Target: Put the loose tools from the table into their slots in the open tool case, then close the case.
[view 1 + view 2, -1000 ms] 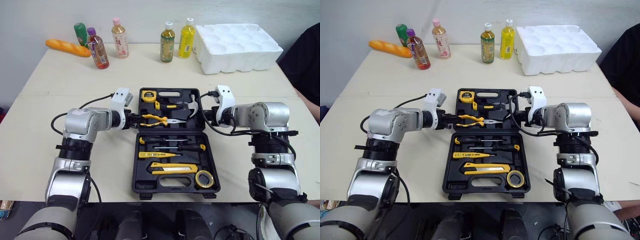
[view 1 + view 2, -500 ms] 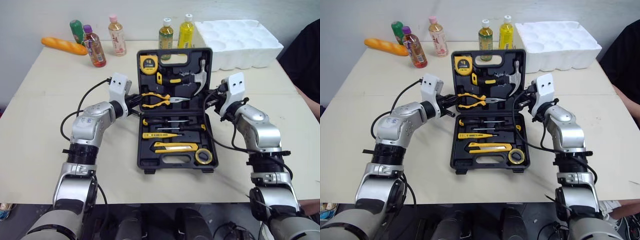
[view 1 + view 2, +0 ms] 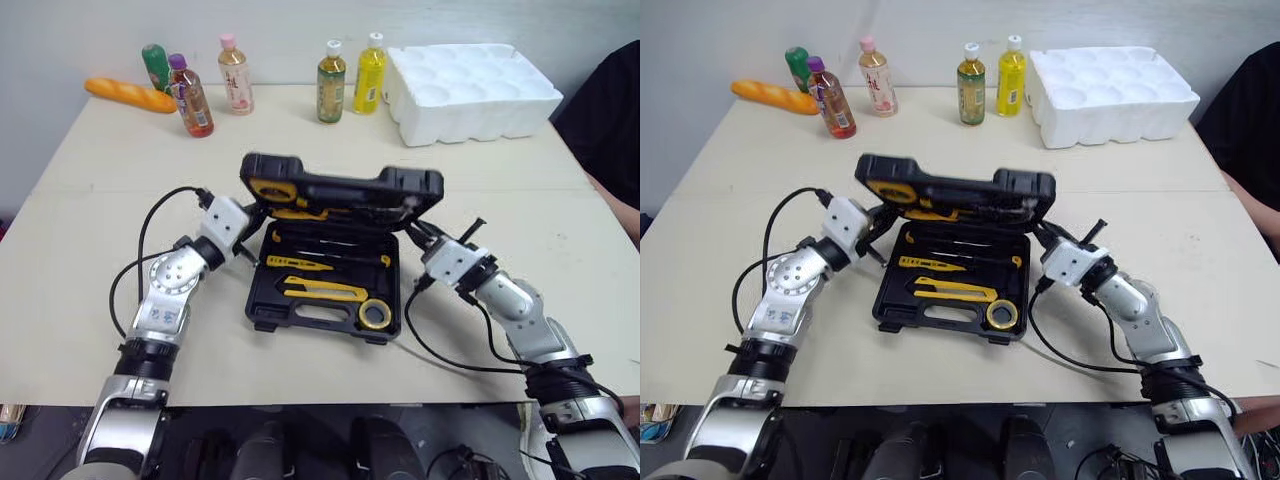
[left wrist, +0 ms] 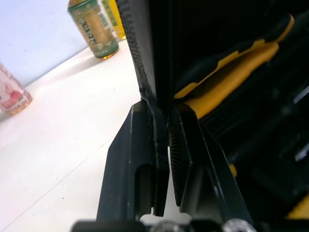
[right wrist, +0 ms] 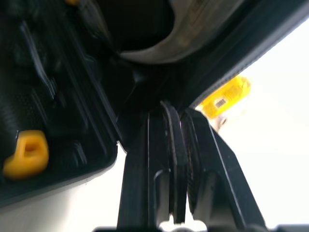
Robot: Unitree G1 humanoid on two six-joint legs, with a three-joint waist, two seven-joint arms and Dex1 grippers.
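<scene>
The left edge of the lid (image 3: 340, 185) is pinched by the left gripper (image 4: 161, 108), whose fingers are closed on it. The case (image 3: 262, 312) is found at the middle of the table (image 3: 90, 200), its lid tilted forward halfway over the base, where a screwdriver (image 3: 300, 264), a knife (image 3: 322, 291) and a tape roll (image 3: 375, 314) are seated in slots. The lid's right edge is clamped by the right gripper (image 5: 176, 108), likewise closed on it, and a foam tray (image 3: 475, 92) is seen at the far right.
</scene>
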